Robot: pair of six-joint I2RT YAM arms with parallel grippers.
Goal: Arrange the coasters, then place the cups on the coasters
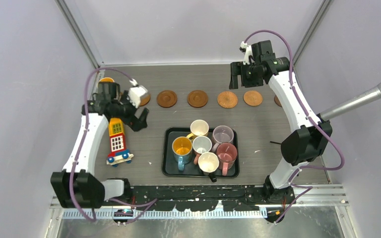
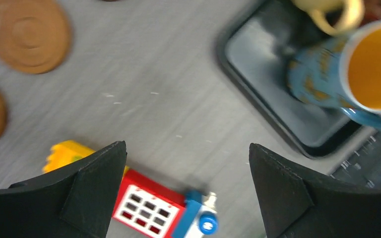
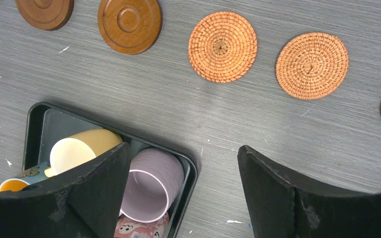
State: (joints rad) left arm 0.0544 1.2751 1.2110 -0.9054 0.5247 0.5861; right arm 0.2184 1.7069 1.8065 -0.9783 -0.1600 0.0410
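Bare bench (image 1: 263, 134) lies open right of the black tray (image 1: 169, 166) and between it and the far row of coasters (image 1: 197, 98). A toy block (image 1: 117, 141) lies left of the tray, below the left end effector (image 2: 188, 153), which is spread and empty. The right end effector (image 3: 183, 153), also spread, hovers near the two woven orange coasters (image 3: 222, 46). Six cups (image 1: 202, 145) crowd the tray.

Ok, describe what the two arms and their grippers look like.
Both the left arm and right arm have white links with black joints and bases. A purple cable loops along each. The left gripper and right gripper have broad, black, wedge-shaped fingers.
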